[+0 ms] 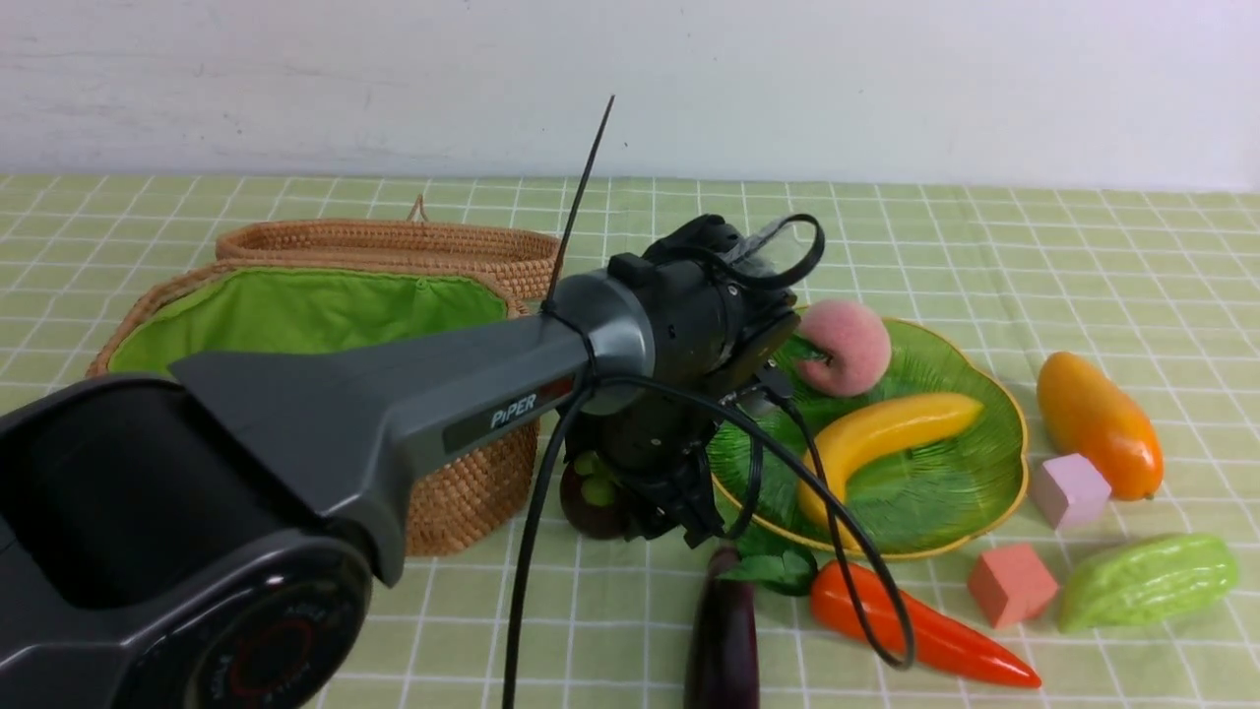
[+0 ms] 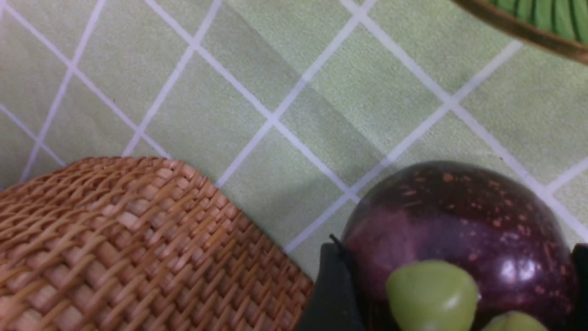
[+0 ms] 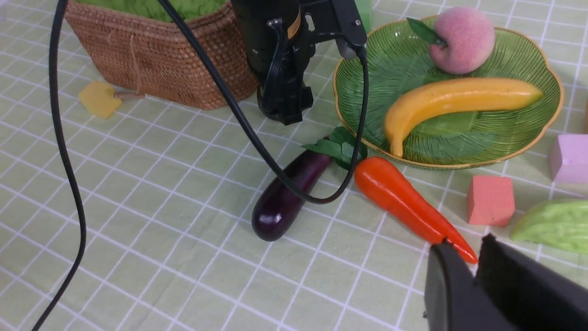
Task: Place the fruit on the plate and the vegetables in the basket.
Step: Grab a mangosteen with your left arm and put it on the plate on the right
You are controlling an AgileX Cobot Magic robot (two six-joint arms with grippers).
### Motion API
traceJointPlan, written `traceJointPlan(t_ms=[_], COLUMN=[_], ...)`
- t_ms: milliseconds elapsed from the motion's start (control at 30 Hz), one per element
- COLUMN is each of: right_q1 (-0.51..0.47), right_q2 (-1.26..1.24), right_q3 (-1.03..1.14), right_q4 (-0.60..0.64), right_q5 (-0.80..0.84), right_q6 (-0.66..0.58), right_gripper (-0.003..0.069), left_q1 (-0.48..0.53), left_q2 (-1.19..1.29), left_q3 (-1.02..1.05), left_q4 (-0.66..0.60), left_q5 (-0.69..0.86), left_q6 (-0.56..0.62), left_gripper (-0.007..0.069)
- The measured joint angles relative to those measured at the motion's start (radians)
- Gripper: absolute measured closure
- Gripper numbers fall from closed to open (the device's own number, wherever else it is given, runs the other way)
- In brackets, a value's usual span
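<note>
My left gripper (image 2: 455, 250) is down at the table between the basket (image 1: 463, 492) and the plate (image 1: 945, 512). Its fingers (image 2: 328, 285) are open on both sides of the dark purple mangosteen (image 2: 459, 216), which rests on the cloth. The peach (image 1: 847, 347) and banana (image 1: 886, 433) lie on the plate. To the plate's right, the mango (image 1: 1098, 423) lies on the cloth. The eggplant (image 1: 724, 630), carrot (image 1: 915, 625) and bitter gourd (image 1: 1147, 581) lie in front of the plate. My right gripper (image 3: 477, 262) hovers near the carrot's tip, slightly open and holding nothing.
A lilac foam cube (image 1: 1070, 489) and a coral one (image 1: 1011, 584) sit between the plate and the bitter gourd. A yellow tag (image 3: 98, 99) lies beside the basket's wall. The basket's lid (image 1: 394, 246) is folded back behind it. A black cable (image 1: 856, 551) loops over the carrot.
</note>
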Motion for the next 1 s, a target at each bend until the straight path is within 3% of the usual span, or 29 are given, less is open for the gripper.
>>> traceJointPlan(t_ms=[367, 567, 633, 767, 1000], right_q1=[0.0, 0.0, 0.0, 0.0, 0.0], right_q2=[0.0, 0.0, 0.0, 0.0, 0.0], right_q3=[0.0, 0.0, 0.0, 0.0, 0.0], right_q4=[0.0, 0.008, 0.013, 0.02, 0.04], right_q5=[-0.012, -0.04, -0.043, -0.044, 0.009], right_q6=[0.0, -0.001, -0.001, -0.001, -0.001], right_gripper=[0.0554, 0.0554, 0.0554, 0.0554, 0.0554], left_q1=[-0.002, -0.041, -0.047, -0.05, -0.041], left_q2=[-0.016, -0.101, -0.106, -0.069, 0.036], left_q3=[-0.059, -0.253, -0.28, -0.301, -0.298], left_q4=[-0.008, -0.054, -0.086, -0.225, -0.192], left_q5=[0.059, 0.078, 0.063, -0.12, -0.188], left_q6=[0.0, -0.063, -0.066, -0.086, -0.103], left_gripper=[0.0055, 0.0055, 0.0055, 0.0055, 0.0055])
